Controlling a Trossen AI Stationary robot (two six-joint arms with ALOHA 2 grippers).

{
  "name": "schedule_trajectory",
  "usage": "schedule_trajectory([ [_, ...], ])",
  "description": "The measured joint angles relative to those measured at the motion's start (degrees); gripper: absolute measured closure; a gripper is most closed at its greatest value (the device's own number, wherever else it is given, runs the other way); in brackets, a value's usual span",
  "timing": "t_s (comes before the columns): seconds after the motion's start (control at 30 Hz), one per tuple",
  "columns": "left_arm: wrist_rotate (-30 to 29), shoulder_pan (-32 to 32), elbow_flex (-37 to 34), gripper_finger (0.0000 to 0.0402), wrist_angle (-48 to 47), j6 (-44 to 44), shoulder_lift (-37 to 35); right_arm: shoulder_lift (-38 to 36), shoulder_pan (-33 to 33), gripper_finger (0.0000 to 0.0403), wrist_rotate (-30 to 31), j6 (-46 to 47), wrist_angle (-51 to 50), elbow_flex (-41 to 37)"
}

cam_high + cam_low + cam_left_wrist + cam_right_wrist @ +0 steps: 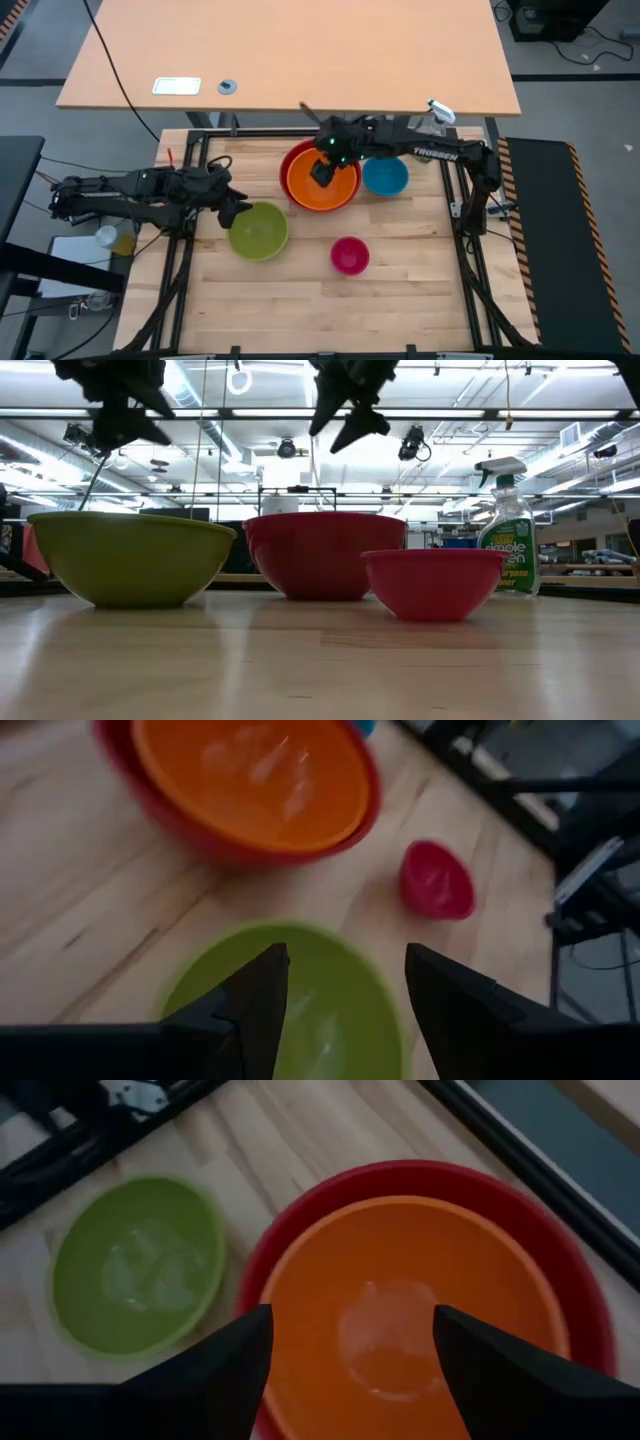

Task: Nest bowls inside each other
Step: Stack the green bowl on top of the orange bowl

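The orange bowl [322,183] sits nested inside the red bowl [292,160] at the far middle of the table. Above them hangs my right gripper [322,172], open and empty; its wrist view looks down past the fingers into the orange bowl [400,1310]. The blue bowl [385,176] stands just right of the red one. The lime green bowl [258,231] rests on the table at the left, the small pink bowl [349,255] nearer the front. My left gripper [238,208] hovers open at the green bowl's left rim, above the green bowl [300,1010].
A clear spray bottle [508,530] with greenish liquid stands at the table's far right corner. Black frame rails [190,160] border the wooden top. Bare wood lies along the near edge [320,310].
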Motion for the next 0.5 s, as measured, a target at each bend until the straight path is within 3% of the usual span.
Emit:
schedule_trajectory([
  [0.23, 2.61, 5.36, 0.00, 0.0196, -10.69, -1.21, 2.04, 0.00, 5.48, 0.0138, 0.49, 1.62, 1.33, -0.02],
  [0.37, 7.86, 10.35, 0.00, 0.0196, -14.73, 3.13, 6.69, 0.00, 7.37, 0.0143, 0.19, 2.14, 1.34, -0.04],
  [0.5, 8.12, 15.00, 0.00, 0.0196, -16.41, 7.50, 12.37, -0.21, 8.29, 0.0145, -0.30, 3.12, 0.92, -0.07],
])
